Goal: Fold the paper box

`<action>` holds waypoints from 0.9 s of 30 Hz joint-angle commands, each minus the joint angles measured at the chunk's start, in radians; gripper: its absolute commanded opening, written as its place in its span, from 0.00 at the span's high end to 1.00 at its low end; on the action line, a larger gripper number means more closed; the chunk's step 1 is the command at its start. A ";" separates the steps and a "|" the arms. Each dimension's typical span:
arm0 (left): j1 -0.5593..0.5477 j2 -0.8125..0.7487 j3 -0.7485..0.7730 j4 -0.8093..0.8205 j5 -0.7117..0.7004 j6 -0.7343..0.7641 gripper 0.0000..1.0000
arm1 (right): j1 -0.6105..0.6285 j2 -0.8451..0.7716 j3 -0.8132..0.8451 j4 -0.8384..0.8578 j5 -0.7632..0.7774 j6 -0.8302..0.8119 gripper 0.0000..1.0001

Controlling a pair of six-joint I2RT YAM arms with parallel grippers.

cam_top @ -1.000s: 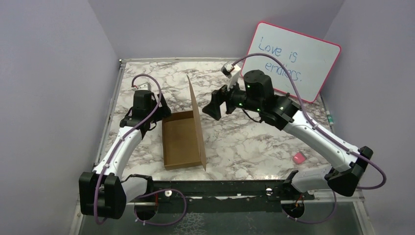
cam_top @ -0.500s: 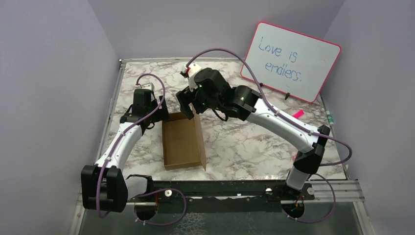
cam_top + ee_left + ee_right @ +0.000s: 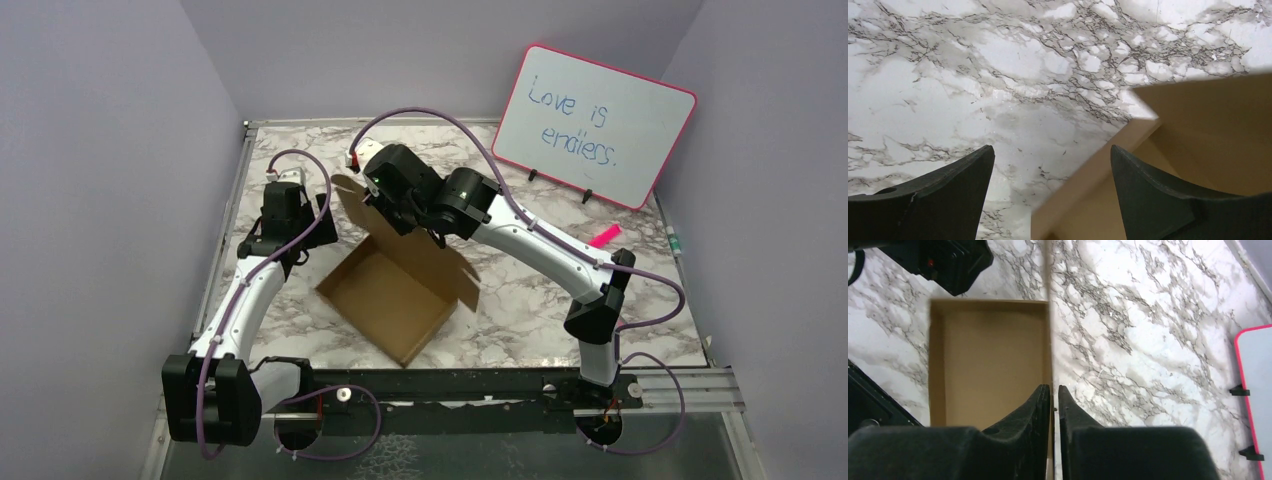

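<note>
The paper box point(image 3: 392, 300) sat open and skewed on the marbled counter point(image 3: 530, 290), left of centre between the two arms. The right hand point(image 3: 1054, 389) was clenched on the box's upright flap point(image 3: 442, 264), pinching its thin edge. The left hand point(image 3: 1050, 150) hung released, fingers spread wide, over the counter at the box's far-left edge.

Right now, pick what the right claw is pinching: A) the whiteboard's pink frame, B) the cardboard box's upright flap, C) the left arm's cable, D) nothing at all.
B: the right wrist view shows the right claw closed on the thin upright flap of the paper box.
</note>
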 commanded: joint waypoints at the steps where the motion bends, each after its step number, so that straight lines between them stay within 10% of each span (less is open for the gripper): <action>1: 0.011 -0.034 0.022 -0.016 -0.025 0.018 0.13 | 0.003 0.004 0.021 -0.043 0.010 -0.176 0.87; 27: 0.011 -0.127 0.041 0.034 0.119 0.081 0.13 | -0.214 -0.039 -0.082 0.171 -0.401 -1.059 0.96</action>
